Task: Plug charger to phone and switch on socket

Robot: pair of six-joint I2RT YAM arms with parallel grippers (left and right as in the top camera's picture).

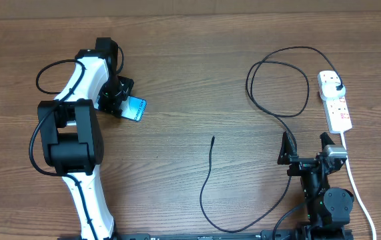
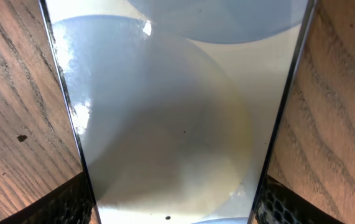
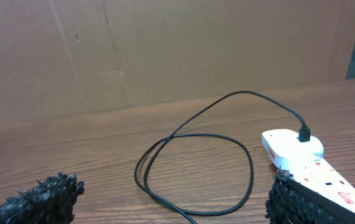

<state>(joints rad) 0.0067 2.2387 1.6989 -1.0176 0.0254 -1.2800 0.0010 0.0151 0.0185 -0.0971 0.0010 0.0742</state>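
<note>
1. The charger (image 1: pixel 207 180) lies nearest, a thin black cable curling over the table (image 1: pixel 177 67). It looks light and limp, so it probably will not push. I judge the best hold is just behind the connector tip (image 1: pixel 213 138), where it should be stiffer.
2. The right tool (image 1: pixel 305 143) is beside this cable, with its jaws wide apart and nothing between them.
3. The phone (image 2: pixel 177 124) is on the left side, between the jaws of the left tool (image 1: pixel 129 105). The pads (image 2: pixel 71 202) sit at its long edges; I cannot tell if they press. It seems rigid, smooth and slippery, and the glass is fragile, so the edges are the proper place.
4. The socket (image 1: pixel 339 110) lies farthest right, with the black plug (image 1: pixel 337 87) already in it. It probably is light and may slide under a push.
</note>
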